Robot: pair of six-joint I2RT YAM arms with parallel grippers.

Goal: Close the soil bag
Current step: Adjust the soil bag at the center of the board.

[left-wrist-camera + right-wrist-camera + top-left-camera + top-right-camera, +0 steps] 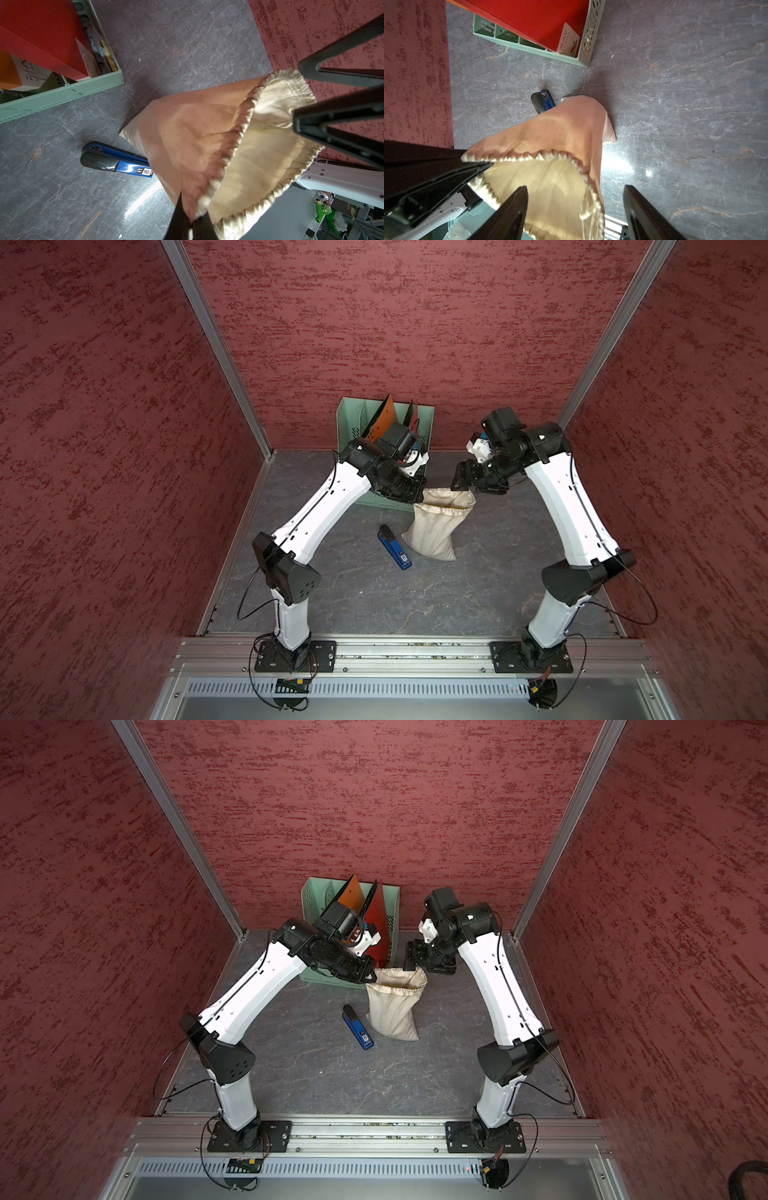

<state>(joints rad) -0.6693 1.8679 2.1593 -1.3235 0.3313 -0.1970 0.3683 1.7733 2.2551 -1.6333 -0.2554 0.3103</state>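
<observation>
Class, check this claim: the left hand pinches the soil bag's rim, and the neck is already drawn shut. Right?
No. The neck of the soil bag gapes open, as the left wrist view shows; the left hand does pinch its rim.

The white-and-black left arm (311,510) bends at its elbow and leans inward, wrist tipped down. Its black left claw (191,224) is pinched tight on the ruffled rim of the cream cloth soil bag (432,531). The matching right arm (557,506) mirrors that pose, and its black right claw (575,205) is spread wide, straddling the opposite rim with one finger inside the mouth and the other outside.
</observation>
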